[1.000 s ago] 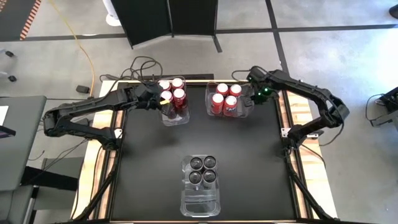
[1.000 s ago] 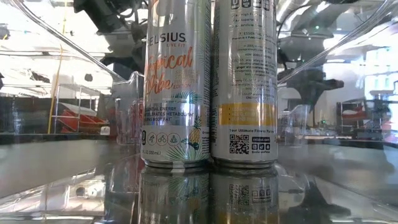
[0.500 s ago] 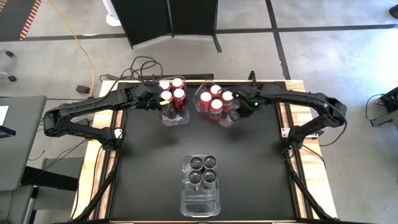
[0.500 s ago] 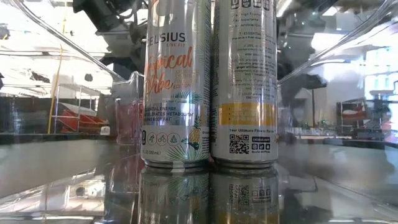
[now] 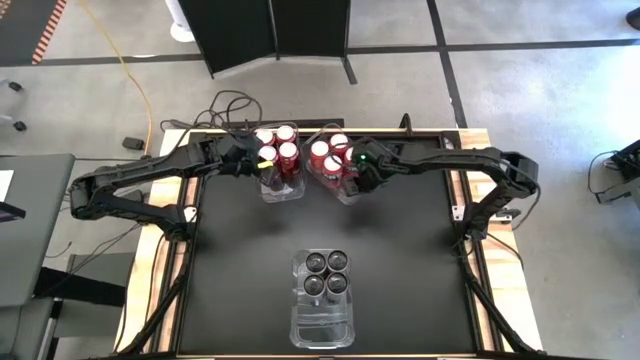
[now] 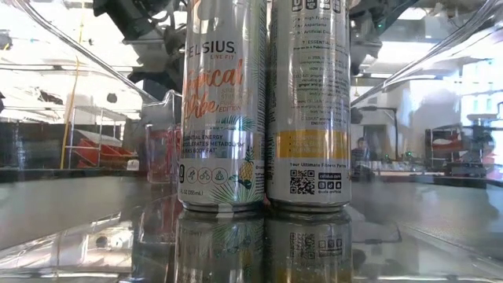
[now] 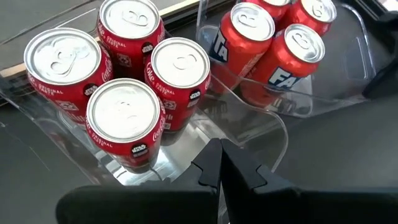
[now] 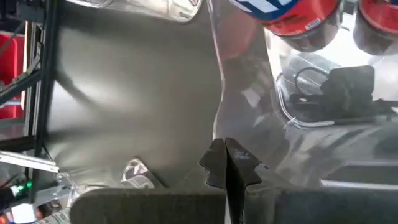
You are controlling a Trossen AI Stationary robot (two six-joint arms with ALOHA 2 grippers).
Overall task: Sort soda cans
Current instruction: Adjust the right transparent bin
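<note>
A: Big picture first: the black table (image 5: 400,260) fills the middle, and both dark arms are stretched across its far end.

B: Right, the left arm (image 5: 140,180) comes in from the left edge, the right arm (image 5: 470,165) from the right, and they almost meet at the far middle.

A: Three clear bins out there. The near bin (image 5: 322,315) sits at the near middle with four dark-topped cans (image 5: 327,273) packed in its far half.

B: And from table level two of those show up close, tall silver cans (image 6: 263,102) standing side by side, touching.

A: Far end now. The left bin (image 5: 283,190) carries four red cans (image 5: 277,148) with silver tops, tight in a square.

B: Just beside it to the right, the right bin (image 5: 343,190) with another cluster of red cans (image 5: 328,158). The two bins are very near; whether they touch I cannot tell.

A: Grippers?

B: The left gripper (image 7: 221,163) is pinched fully together, nothing between its fingers, its tips at the near rim of the left bin.

A: And the right gripper (image 8: 226,163)?

B: Clenched too, its tips closed on the clear wall of the right bin, with red can bottoms showing through the plastic beyond.

A: From above, a green light (image 5: 361,156) glows on that wrist, right at the bin's right side.
</note>
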